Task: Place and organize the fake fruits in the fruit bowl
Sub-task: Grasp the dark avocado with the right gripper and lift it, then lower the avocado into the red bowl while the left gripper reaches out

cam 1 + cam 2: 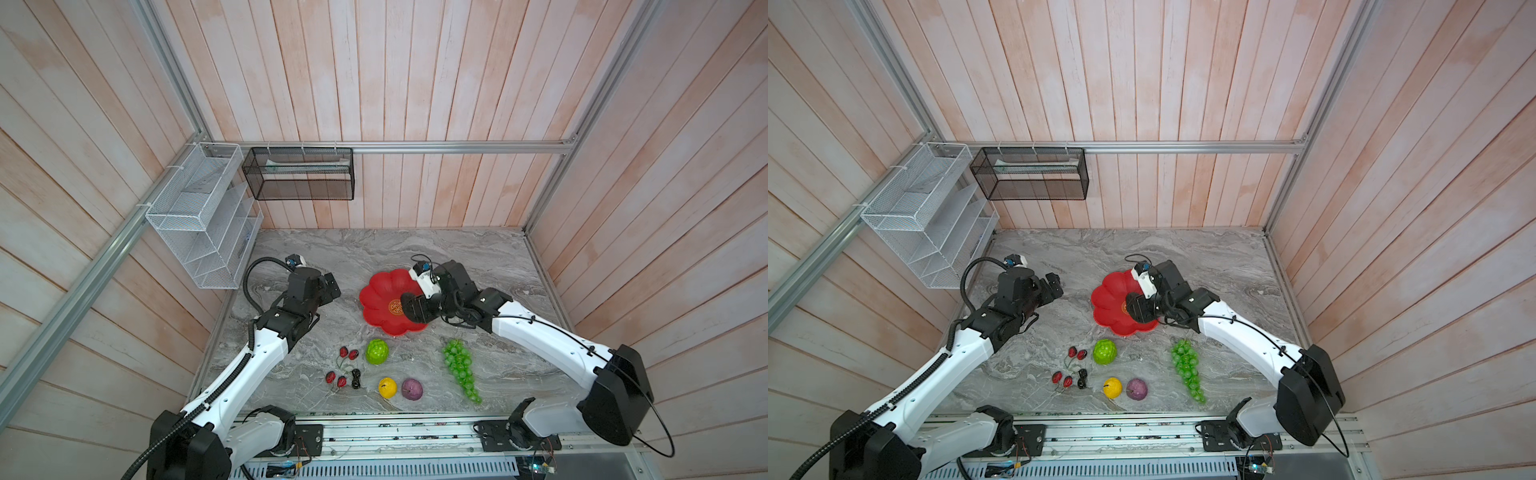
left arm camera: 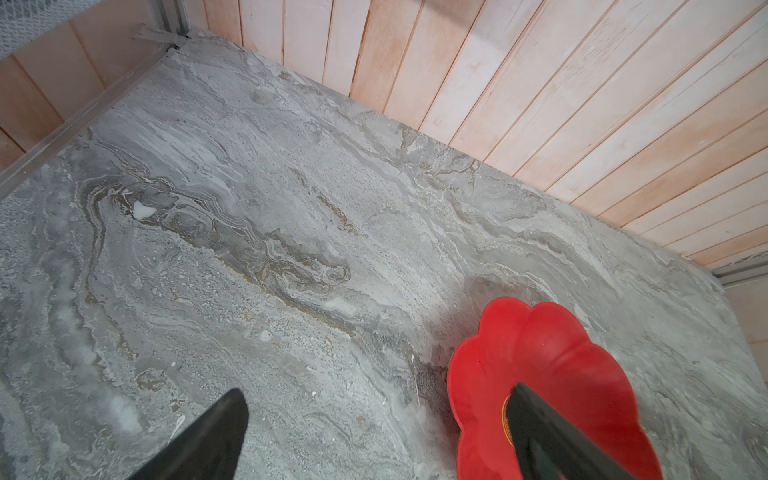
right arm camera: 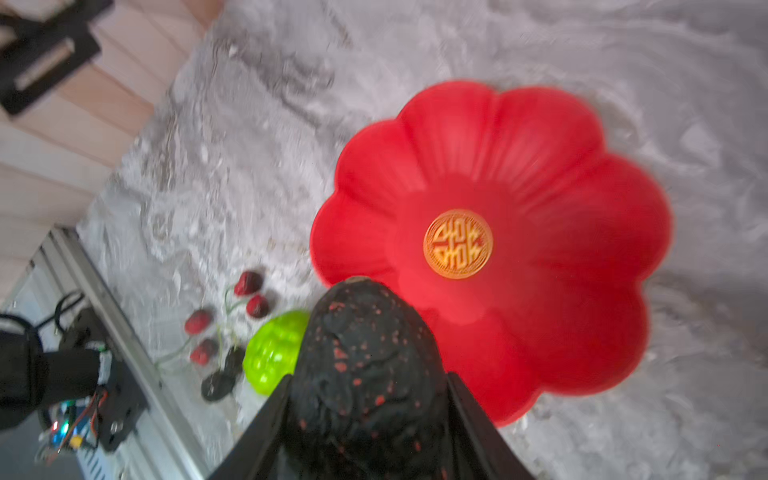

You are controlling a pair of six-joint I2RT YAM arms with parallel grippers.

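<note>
Clenched on dark avocado (image 3: 361, 332): right gripper (image 3: 368, 386), above near edge of red fruit bowl (image 3: 540, 187), gold emblem (image 3: 458, 243) just ahead of fruit's tip. Outside bowl, off 1 finger's side, on marble tabletop (image 3: 249, 166): bumpy green fruit (image 3: 270, 353), 2 cherry pairs (image 3: 248, 283), black berries (image 3: 218, 384). Back toward arm's base: grape bunch (image 1: 459, 365), purple fruit (image 1: 412, 389), lemon (image 1: 387, 387). Farther off, left gripper (image 2: 378, 395) spread wide, empty, near bowl.
</note>
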